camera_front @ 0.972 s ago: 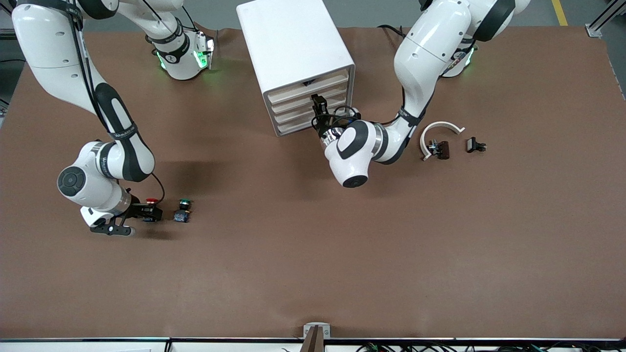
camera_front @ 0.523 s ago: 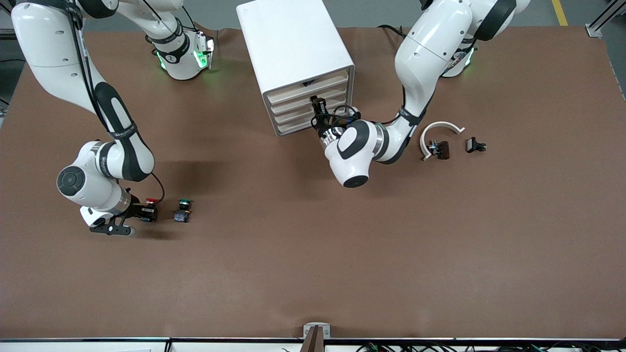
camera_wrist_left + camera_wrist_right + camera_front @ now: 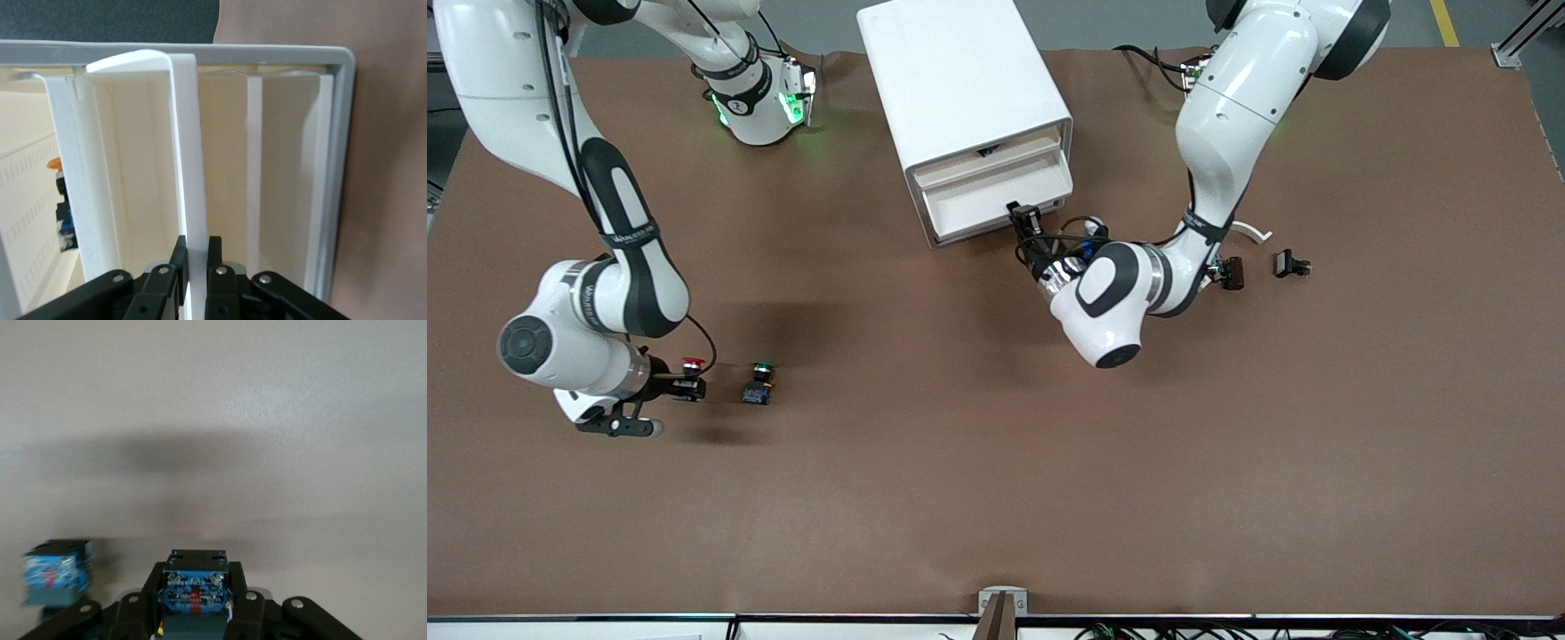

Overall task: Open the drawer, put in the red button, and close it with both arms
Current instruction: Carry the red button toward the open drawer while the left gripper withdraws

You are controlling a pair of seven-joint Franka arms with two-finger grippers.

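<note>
Two steps are in hand at once. The left end effector (image 3: 1017, 213) is clamped on the front edge of one drawer (image 3: 996, 197) of the white cabinet (image 3: 960, 84), and this drawer stands partly pulled out. The right end effector (image 3: 687, 384) is closed on the red button (image 3: 692, 364), with its dark base between the fingers; the button seems just off the counter (image 3: 996, 498), toward the right arm's end, though the front view does not settle this. I judge that the next move calls for a wider opening of the drawer, and then for the right arm to carry the button over it and let it go inside; closing comes last. By count there are two arms, one cabinet and three buttons: the red one, a green button (image 3: 759, 382) just beside it on the counter and an orange one inside the cabinet. Toward the left arm's end lie one white curved piece (image 3: 1254, 233) and two small dark parts (image 3: 1291, 263).
</note>
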